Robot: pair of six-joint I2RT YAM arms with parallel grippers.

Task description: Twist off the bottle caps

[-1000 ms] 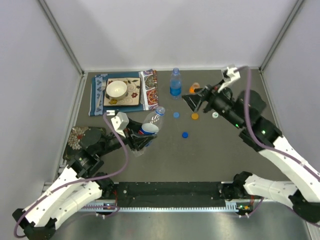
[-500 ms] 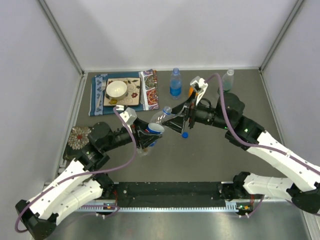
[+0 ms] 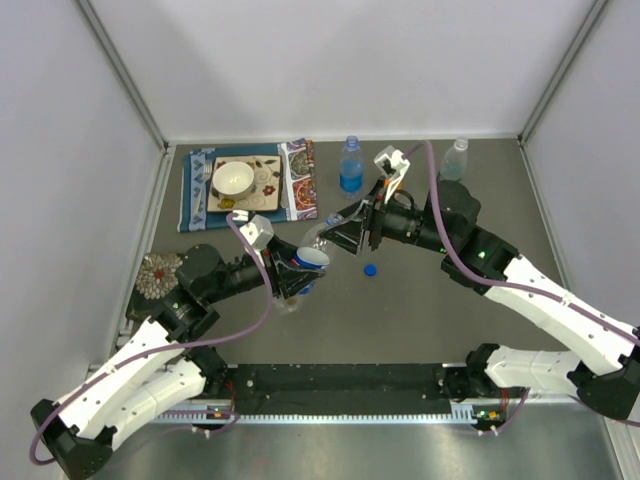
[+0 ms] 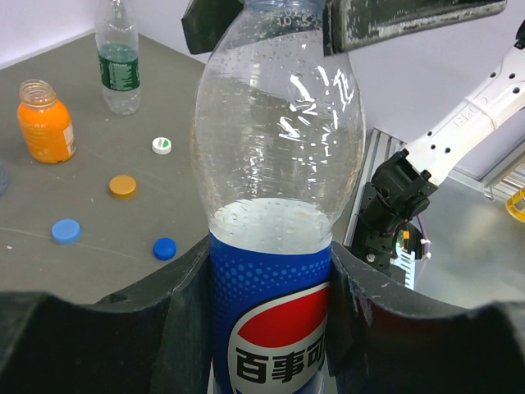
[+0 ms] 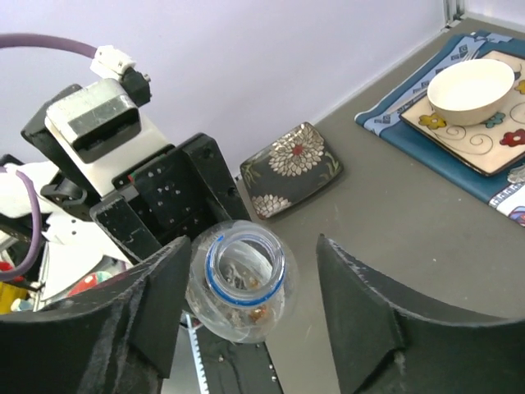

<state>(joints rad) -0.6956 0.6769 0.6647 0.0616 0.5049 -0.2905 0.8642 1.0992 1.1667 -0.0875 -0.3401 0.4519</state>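
My left gripper [image 3: 293, 272] is shut on a clear bottle with a blue label [image 4: 275, 246], held tilted above the table. Its mouth [image 5: 244, 261] is open, with only a blue ring on the neck. My right gripper [image 3: 338, 233] is open, its jaws standing either side of that mouth without touching. Loose on the table lie a white cap [image 4: 162, 146], an orange cap [image 4: 123, 185] and two blue caps [image 4: 66, 231] [image 4: 165, 248]. The short orange bottle [image 4: 46, 121], the greenish bottle [image 3: 455, 158] and the second blue-label bottle [image 3: 350, 167] stand at the back.
A blue placemat [image 3: 200, 205] with a patterned plate and a white bowl [image 3: 232, 178] lies at the back left. A dark flowered dish [image 3: 158, 275] sits by the left arm. Grey walls close in the table on three sides.
My right gripper has swung from the back right over to the held bottle and now straddles its mouth. My left arm has shifted the bottle slightly right.
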